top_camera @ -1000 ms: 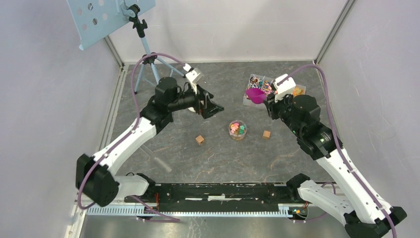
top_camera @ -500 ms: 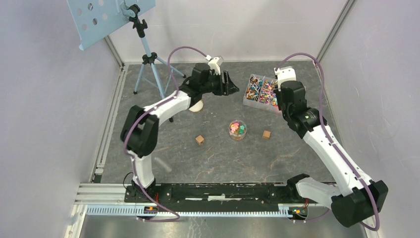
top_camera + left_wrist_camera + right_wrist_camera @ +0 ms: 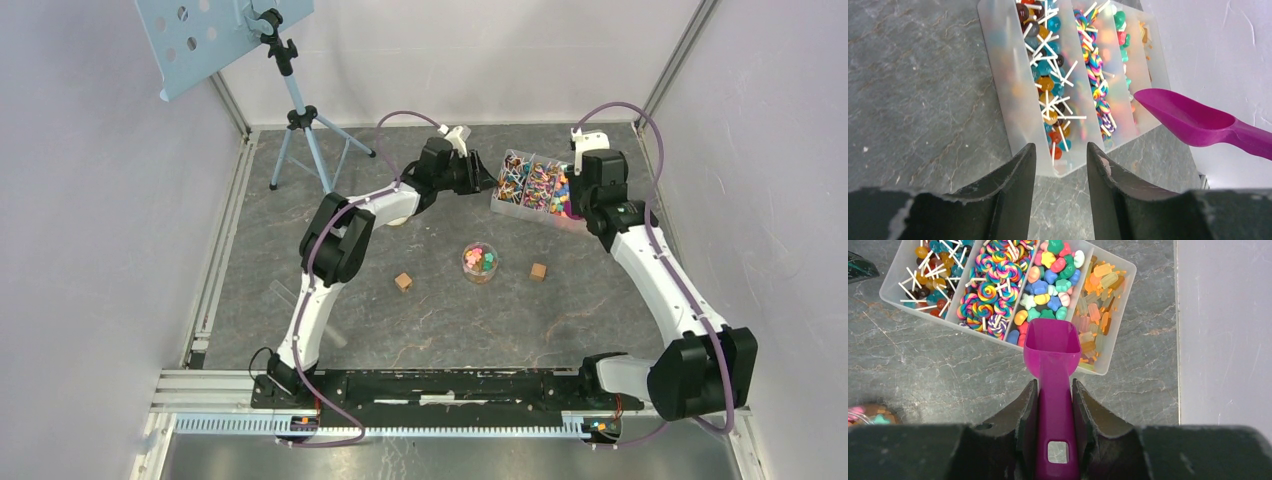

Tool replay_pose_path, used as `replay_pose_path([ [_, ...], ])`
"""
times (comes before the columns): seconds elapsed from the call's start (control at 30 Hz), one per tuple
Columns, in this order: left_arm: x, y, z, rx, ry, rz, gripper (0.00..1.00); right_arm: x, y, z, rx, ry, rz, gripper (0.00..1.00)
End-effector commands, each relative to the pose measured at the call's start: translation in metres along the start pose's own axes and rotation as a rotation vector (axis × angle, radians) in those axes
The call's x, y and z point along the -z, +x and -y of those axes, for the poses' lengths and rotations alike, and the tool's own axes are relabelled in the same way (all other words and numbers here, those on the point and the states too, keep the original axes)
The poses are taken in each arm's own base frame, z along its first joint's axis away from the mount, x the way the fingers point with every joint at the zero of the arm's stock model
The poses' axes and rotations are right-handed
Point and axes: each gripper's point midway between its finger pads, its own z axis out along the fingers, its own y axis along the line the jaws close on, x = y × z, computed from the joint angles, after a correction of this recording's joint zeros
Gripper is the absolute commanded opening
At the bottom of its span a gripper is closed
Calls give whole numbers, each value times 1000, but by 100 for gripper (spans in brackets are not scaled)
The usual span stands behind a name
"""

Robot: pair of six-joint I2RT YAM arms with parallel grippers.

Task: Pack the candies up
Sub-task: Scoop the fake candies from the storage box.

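Okay, my right gripper (image 3: pixel 1054 385) is clamped on the magenta scoop (image 3: pixel 1052 347), bowl at the near edge of the candies (image 3: pixel 1048 287) in the tray (image 3: pixel 1127 300): dip shallow, lift level, while my left gripper (image 3: pixel 1060 150), open and empty, should brace the end with the lollipops (image 3: pixel 1048 90).

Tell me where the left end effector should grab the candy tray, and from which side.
Grip the tray by the thin upright end wall of the compartment holding the lollipops. Come from the side where the left end effector hangs: that wall shows between its open fingers in the left wrist view. The scoop, clamped in the right end effector, occupies the opposite side.
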Motion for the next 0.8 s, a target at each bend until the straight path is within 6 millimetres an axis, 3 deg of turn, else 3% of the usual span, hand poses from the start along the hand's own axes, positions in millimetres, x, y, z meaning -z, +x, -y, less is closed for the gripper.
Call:
replay_pose_path([
  [0.0, -15, -27, 23, 9, 93, 91, 47, -7, -20, 5, -49, -7, 68, 0],
  [0.47, -35, -4, 20, 21, 135, 36, 35, -28, -7, 6, -65, -14, -3, 0],
  [0.77, -35, 8, 25, 20, 171, 8, 19, -43, -1, 0, -65, -26, -14, 0],
])
